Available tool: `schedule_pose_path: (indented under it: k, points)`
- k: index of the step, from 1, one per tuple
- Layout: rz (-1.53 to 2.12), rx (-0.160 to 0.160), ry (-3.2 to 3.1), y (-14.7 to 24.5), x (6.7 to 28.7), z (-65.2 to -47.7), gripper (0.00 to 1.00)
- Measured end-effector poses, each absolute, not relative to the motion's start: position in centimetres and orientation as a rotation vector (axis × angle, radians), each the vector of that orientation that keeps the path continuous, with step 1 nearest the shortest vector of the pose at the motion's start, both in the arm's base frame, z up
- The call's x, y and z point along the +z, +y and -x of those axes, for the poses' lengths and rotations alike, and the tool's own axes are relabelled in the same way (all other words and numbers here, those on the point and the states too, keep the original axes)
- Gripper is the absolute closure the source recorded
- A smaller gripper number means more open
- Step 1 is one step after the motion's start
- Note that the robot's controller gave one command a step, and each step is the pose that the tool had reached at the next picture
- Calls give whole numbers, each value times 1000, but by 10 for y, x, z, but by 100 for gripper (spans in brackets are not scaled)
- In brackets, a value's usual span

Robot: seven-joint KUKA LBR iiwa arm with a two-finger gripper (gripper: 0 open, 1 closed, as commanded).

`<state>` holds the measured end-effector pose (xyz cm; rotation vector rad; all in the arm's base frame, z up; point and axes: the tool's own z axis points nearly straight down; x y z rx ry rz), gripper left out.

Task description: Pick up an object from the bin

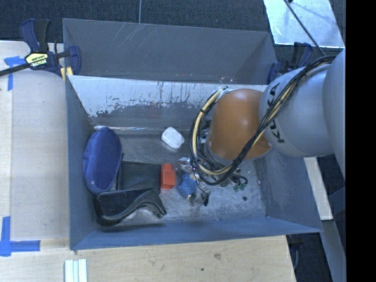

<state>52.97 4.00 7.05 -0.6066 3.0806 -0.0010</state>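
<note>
A small blue thing [187, 187] is lying mid-floor in the bin [170, 57]. My gripper [198, 188] is hanging right over it; I cannot tell whether it is parted or closed. An orange block [168, 175] is sitting just left of the blue thing, with a black piece [132, 201] and a blue pouch [101, 159] farther left and a white lump [173, 137] behind.

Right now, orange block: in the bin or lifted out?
In the bin: the orange block sits on the floor between a black flat thing and the gripper.
</note>
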Motion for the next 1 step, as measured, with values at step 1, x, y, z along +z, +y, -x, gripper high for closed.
schedule_pose_path:
  k: [1]
  points:
    - [660,-4,3059,21,221,-536,100]
